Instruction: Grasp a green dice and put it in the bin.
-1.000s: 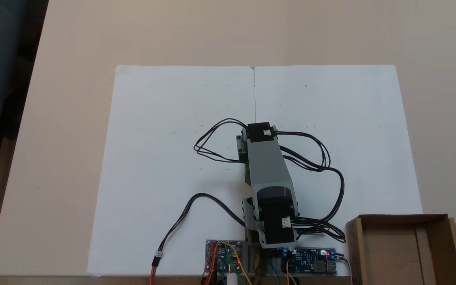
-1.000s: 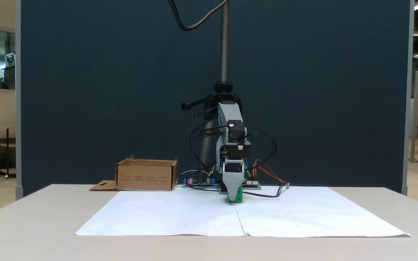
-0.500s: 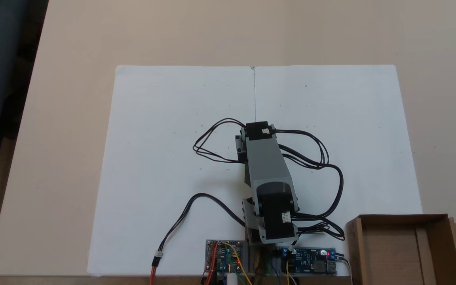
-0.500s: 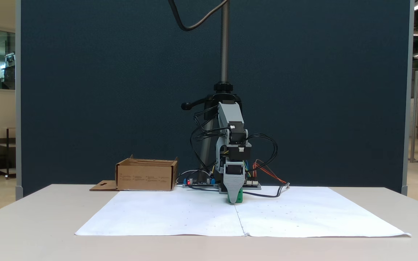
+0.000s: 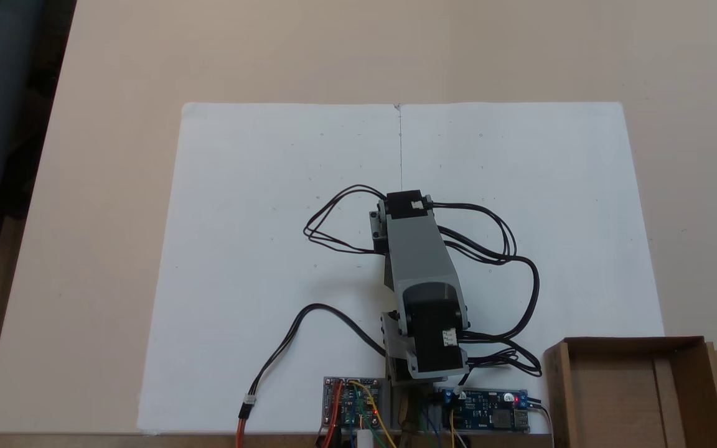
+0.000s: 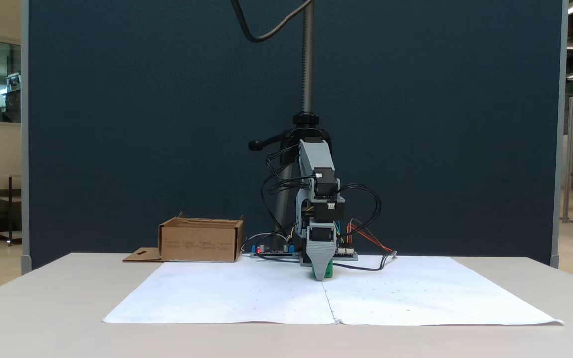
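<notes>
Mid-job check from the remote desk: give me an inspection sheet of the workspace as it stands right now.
Surface: beige table, white paper sheets under the arm.
Job's things: green dice on the paper, partly hidden by the claw; cardboard bin beside the arm's base, nothing seen inside.
Clutter: nothing seen.
Claw: claw pointing down at the dice; open or shut cannot be told.
Cables: black loops off the arm; circuit boards at the base.
Surroundings: dark blue partition, camera stand pole.

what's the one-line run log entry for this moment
phase: grasp | gripper: down at green dice on paper, jaw state unclear | bin: empty, apart | dice: not in bin
</notes>
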